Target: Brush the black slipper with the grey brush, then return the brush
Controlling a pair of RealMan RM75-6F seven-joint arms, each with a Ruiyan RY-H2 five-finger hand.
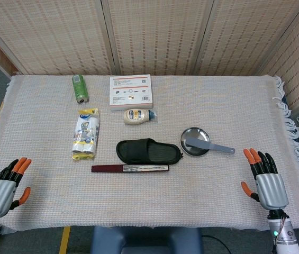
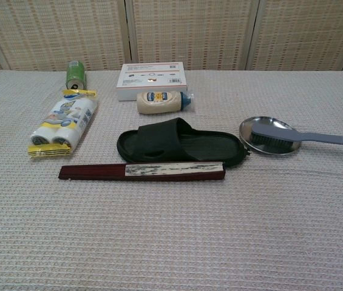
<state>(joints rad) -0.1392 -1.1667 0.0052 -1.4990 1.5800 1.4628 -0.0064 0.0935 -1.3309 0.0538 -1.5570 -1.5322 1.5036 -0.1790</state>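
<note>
The black slipper (image 1: pixel 149 151) (image 2: pixel 179 147) lies flat at the table's middle, toe end to the left. To its right the grey brush (image 1: pixel 208 145) (image 2: pixel 302 138) rests bristle-head down in a round metal dish (image 1: pixel 188 141) (image 2: pixel 258 125), its handle sticking out to the right. My left hand (image 1: pixel 5 183) hovers at the near left edge, fingers apart and holding nothing. At the near right edge my right hand (image 1: pixel 266 179) is likewise spread and empty, a hand's width nearer than the brush handle. Neither hand shows in the chest view.
A closed folding fan (image 1: pixel 130 169) (image 2: pixel 142 172) lies just in front of the slipper. Behind it are a squeeze bottle (image 1: pixel 137 116) (image 2: pixel 163 102) and a white box (image 1: pixel 131 90) (image 2: pixel 151 79). A wrapped pack of rolls (image 1: pixel 85 133) (image 2: pixel 63 126) and a green can (image 1: pixel 80 88) (image 2: pixel 74 74) sit at left.
</note>
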